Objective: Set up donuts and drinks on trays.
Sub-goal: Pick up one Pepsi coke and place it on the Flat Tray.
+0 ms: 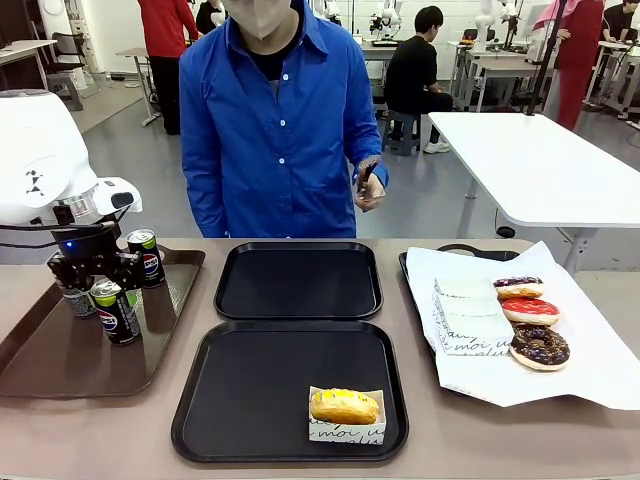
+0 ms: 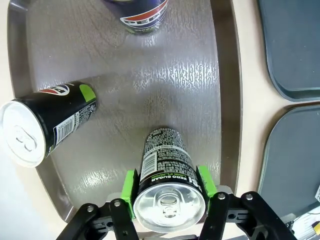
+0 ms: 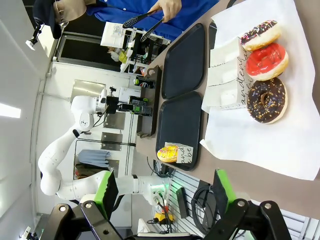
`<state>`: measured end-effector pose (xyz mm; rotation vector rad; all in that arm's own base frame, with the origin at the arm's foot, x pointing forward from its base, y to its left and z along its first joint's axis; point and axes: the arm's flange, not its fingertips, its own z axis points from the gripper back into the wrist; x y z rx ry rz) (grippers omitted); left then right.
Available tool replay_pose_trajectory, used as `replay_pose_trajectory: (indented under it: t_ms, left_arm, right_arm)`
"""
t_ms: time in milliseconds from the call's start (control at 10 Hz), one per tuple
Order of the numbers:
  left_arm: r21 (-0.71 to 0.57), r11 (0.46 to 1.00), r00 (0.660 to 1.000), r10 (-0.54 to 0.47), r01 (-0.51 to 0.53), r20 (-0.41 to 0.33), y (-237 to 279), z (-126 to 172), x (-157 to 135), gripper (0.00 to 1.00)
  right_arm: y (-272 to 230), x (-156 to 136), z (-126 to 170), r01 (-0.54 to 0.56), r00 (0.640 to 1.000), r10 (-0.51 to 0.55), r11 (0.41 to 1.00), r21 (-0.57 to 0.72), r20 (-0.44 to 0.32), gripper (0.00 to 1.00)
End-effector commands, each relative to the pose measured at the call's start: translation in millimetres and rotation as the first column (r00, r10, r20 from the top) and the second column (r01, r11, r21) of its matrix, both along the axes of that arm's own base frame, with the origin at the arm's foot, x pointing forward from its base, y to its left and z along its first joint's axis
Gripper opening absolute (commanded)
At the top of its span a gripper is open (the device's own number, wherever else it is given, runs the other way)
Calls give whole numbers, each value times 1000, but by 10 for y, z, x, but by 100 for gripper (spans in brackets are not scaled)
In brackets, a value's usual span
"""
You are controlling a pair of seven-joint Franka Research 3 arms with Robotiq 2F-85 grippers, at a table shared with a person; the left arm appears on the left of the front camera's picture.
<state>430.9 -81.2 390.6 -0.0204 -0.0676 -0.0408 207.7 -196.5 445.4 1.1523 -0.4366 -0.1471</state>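
1. The surface (image 1: 80, 435) runs across the whole lower part of the front view, and you face a person in a blue shirt (image 1: 270, 130) at its far side, top centre.
2. The two black trays (image 1: 298, 281) sit in the middle, one behind the other and just apart. The far one is bare.
3. The brown tray (image 1: 50, 370) lies at the left of the frame.
4. A white paper sheet (image 1: 585, 350) spreads over the right of the frame.
5. Your left pincer (image 2: 168, 184) is at the bottom centre of its wrist view. Its green pads are clamped on both sides of an upright can (image 2: 165, 160) standing in the brown tray.
6. Your right pincer (image 3: 164, 187) gapes wide at the bottom of its wrist view, with nothing between its pads.
7. The person's hand (image 1: 368, 188) holds dark tongs, just right of centre.
8. Three donuts lie in a row on the paper: a dark chocolate one (image 1: 540, 345) nearest you, a red one (image 1: 530, 310) touching it, then a sprinkled one (image 1: 518, 287) behind.
9. A yellow donut (image 1: 344, 405) rests in a printed paper holder in the near tray's lower right corner.
10. Two more Pepsi cans (image 1: 146, 257) (image 1: 115, 310) stand in the brown tray, near the pincer.
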Motion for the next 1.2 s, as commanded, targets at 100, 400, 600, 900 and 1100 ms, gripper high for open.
replay_pose_trajectory:
  t_ms: [100,400,600,900,1100]
  left_arm:
    - [26,1000,1000,4,-4,5,-41,185,-38,0]
    - [36,999,996,34,-37,86,-153,917,-271,0]
    - [24,999,988,38,-42,148,-168,1266,-407,0]
    - [-22,995,978,102,-100,183,4,1265,-418,0]
    - [4,999,984,37,-38,176,-109,1436,-470,0]
  right_arm:
    - [-17,-15,-6,-2,1000,2,1000,10,15,100]
    - [-17,-15,-6,-2,1000,2,1000,10,15,100]
    - [-17,-15,-6,-2,1000,2,1000,10,15,100]
    - [-17,-15,-6,-2,1000,2,1000,10,15,100]
    - [-17,-15,-6,-2,1000,2,1000,10,15,100]
